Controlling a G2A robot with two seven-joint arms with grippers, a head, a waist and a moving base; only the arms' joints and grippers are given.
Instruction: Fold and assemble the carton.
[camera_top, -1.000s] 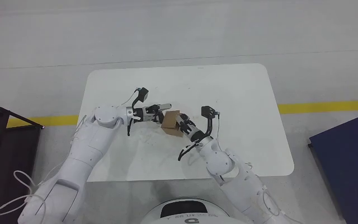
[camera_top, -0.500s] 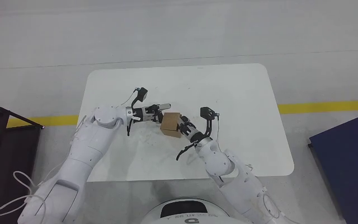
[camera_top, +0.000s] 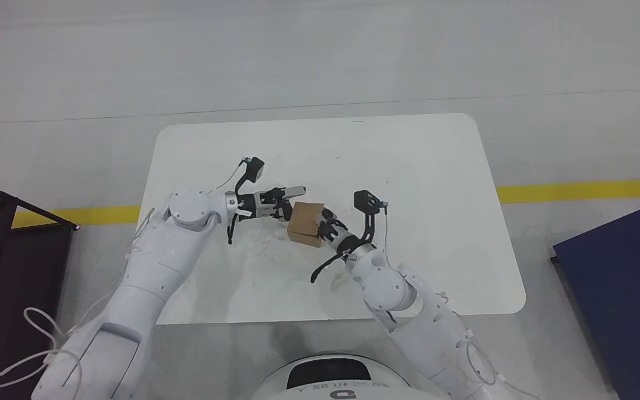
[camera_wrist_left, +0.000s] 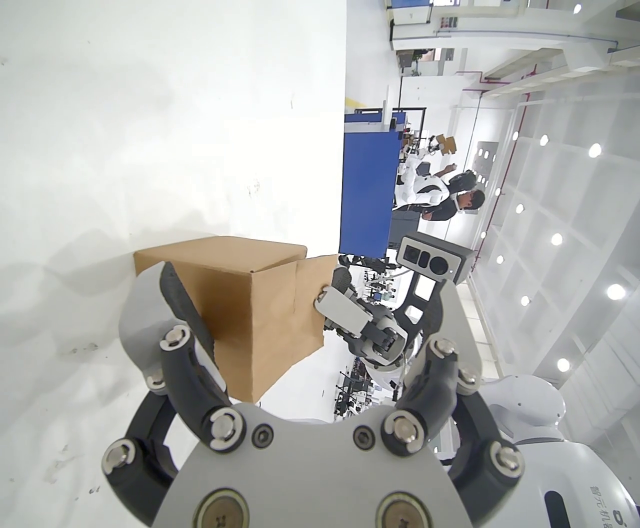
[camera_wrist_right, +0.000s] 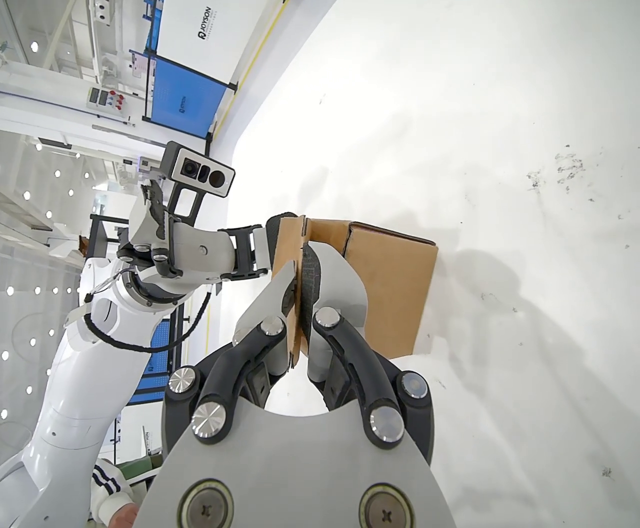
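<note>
- Top view: carton (camera_top: 305, 221) sits near the middle of the surface (camera_top: 430, 170), between both arms.
- Right claw (camera_wrist_right: 299, 272) is clenched on an upright flap of the carton.
- Left claw (camera_wrist_left: 300, 295) is spread wide, with one finger touching the carton's side.

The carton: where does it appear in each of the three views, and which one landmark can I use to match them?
Top view: carton near the middle of the white table, between the two grippers.
Left wrist view: carton standing on the table just beyond the left gripper.
Right wrist view: carton directly ahead, its flap pinched in the jaws.
Shared landmark: the right gripper holding the carton's flap.
</note>
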